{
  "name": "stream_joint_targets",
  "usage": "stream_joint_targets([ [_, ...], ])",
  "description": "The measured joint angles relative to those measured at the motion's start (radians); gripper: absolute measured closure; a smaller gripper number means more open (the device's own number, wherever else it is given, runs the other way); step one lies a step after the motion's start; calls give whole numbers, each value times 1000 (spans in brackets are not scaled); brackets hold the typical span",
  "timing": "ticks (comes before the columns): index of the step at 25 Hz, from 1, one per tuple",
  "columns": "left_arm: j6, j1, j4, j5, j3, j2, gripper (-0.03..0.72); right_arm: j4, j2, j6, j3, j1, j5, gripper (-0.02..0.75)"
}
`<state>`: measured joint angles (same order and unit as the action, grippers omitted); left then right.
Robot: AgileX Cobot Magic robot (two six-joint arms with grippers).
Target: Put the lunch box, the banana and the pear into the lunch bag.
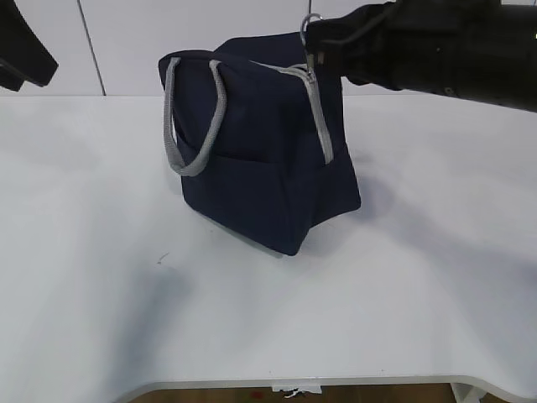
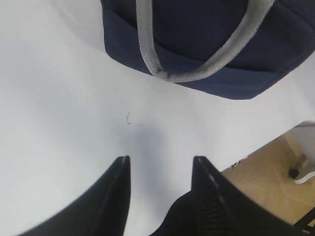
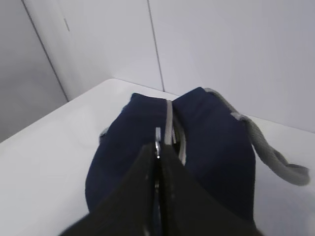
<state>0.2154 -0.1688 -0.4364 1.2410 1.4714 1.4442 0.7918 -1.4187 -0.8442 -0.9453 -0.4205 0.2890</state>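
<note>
A: Bag [image 1: 268,176] mid-counter [image 1: 101,277], toward back edge. Right hand [image 3: 156,153] pinched on ring pull [image 1: 310,23].
B: Left hand [image 2: 160,169] half-open, empty. Pull steady along zipper [image 1: 321,117]; brace bag.

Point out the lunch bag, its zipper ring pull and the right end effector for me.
lunch bag [image 1: 260,197]: exterior view, navy front panel.
ring pull [image 1: 310,21]: exterior view, metal loop above the end effector's tips.
right end effector [image 3: 157,152]: right wrist view, closed fingertips pinching the ring pull.
</note>
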Motion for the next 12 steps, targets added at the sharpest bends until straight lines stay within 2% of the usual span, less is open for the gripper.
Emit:
stream_joint_targets([
  [4,0,0,14,0,0,0,377,154,-2,-178,-18,0,46,737],
  [8,0,0,15,0,0,0,377,213,-4,-244,-42,-9,66,737],
  [12,0,0,15,0,0,0,378,264,-22,-254,-96,-68,50,737],
])
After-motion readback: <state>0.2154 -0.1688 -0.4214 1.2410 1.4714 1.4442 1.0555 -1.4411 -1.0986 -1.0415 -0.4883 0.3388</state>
